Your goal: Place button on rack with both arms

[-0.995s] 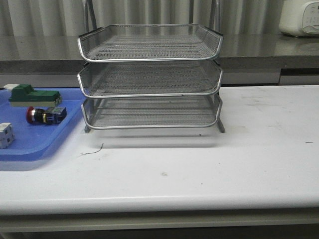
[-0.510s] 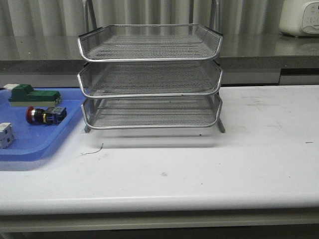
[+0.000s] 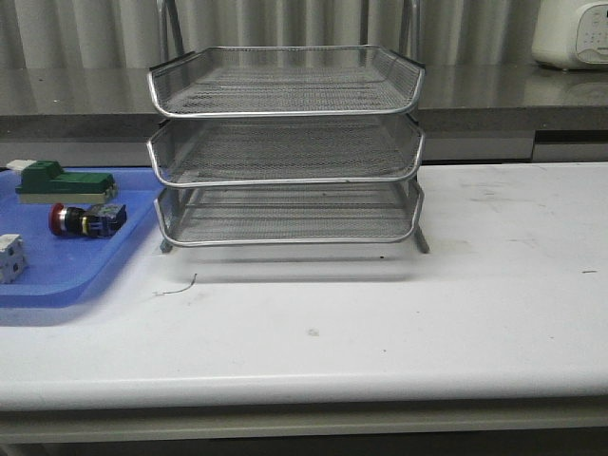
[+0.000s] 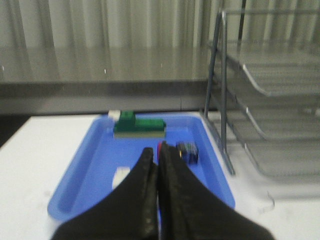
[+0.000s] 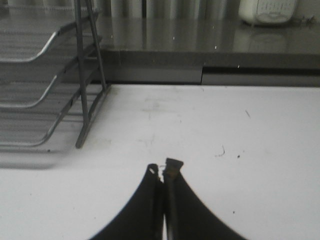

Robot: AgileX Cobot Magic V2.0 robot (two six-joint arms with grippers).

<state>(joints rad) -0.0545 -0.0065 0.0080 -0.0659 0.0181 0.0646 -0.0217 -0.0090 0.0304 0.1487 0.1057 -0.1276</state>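
We noted a white table, its top scuffed and lightly stained. Directly on it stood the rack, three wire tiers, set toward the back and left of the middle. Just beside the rack, at the table's left edge, lay a flat blue tray. A thin bit of wire lay on the bare top in front of the rack's left corner.

Smooth, curved, matte black fingers
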